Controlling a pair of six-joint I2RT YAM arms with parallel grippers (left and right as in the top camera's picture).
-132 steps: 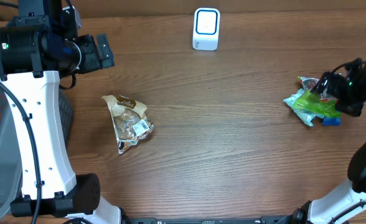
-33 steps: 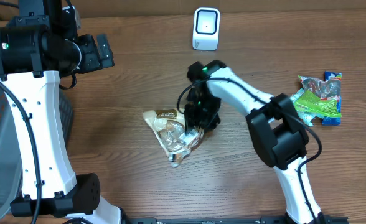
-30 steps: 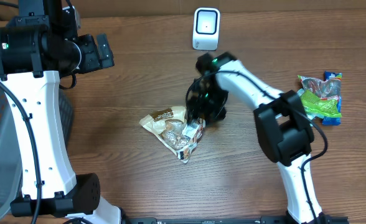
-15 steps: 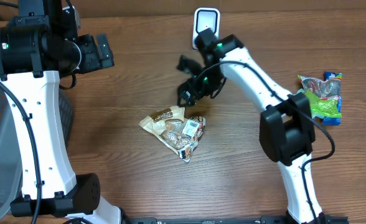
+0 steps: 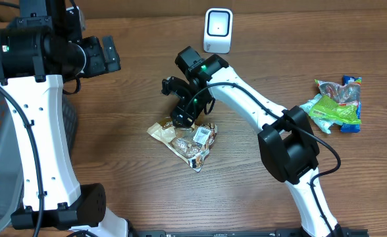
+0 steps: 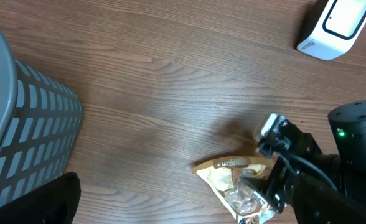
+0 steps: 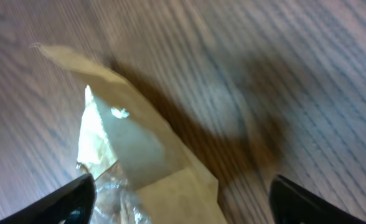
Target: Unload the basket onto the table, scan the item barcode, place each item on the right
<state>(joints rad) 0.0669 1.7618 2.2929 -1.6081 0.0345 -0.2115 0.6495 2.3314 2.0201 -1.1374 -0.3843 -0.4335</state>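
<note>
R claw (image 7: 184, 199) spread above snack bag (image 5: 188, 141).
We can't see bag's 6 o'clock end in R wrist cam; L claw (image 5: 113, 56) spread too.

Brown wood-grain table (image 5: 233, 197), grey slatted bin (image 6: 21, 124) beside it.

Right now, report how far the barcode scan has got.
Not started: the bag lies mid-table, white label up, apart from the scanner. In hand: nothing; the right gripper hovers open over the bag. Left: grip it, lift it and show its barcode to the scanner.
</note>
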